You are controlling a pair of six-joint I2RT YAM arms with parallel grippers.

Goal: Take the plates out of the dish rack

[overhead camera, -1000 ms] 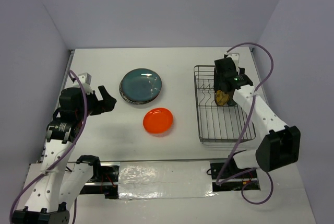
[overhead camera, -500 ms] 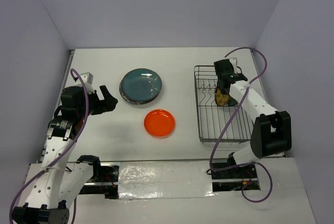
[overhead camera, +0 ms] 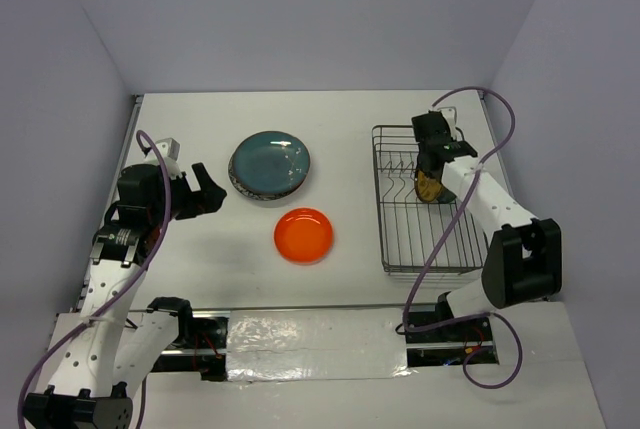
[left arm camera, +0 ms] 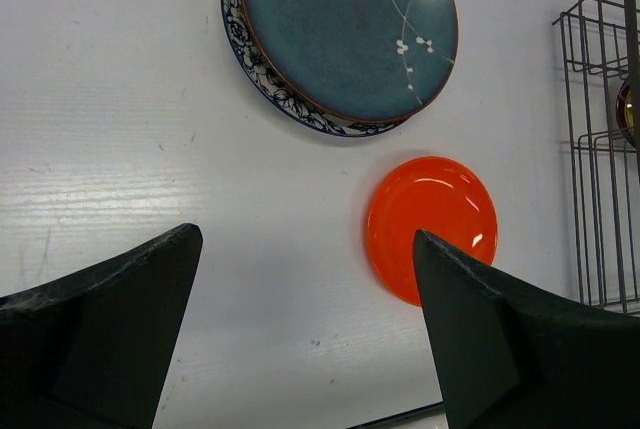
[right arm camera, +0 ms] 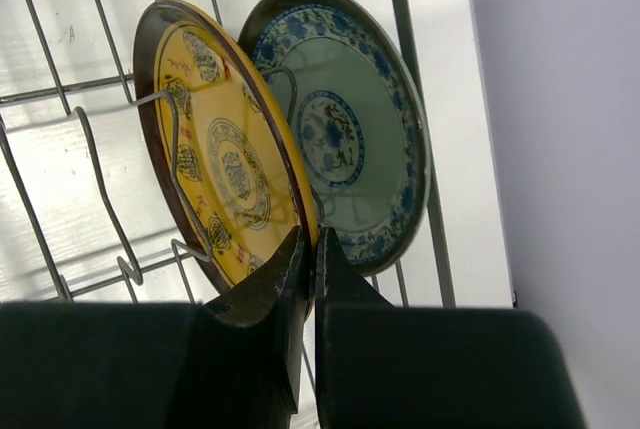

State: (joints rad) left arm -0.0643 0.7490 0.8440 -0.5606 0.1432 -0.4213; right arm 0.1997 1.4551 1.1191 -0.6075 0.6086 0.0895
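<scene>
standing on a white table boxed in by pale lilac walls, the dish rack sits at the right. right gripper is pinched on the lower rim of a yellow plate upright among the tines, with a blue-patterned plate just beside it. left gripper hangs spread wide and empty above the table. near it a teal plate tops a stack and an orange plate lies flat.

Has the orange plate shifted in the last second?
No. The orange plate lies in the same spot, just as far left of the dish rack as before.
</scene>
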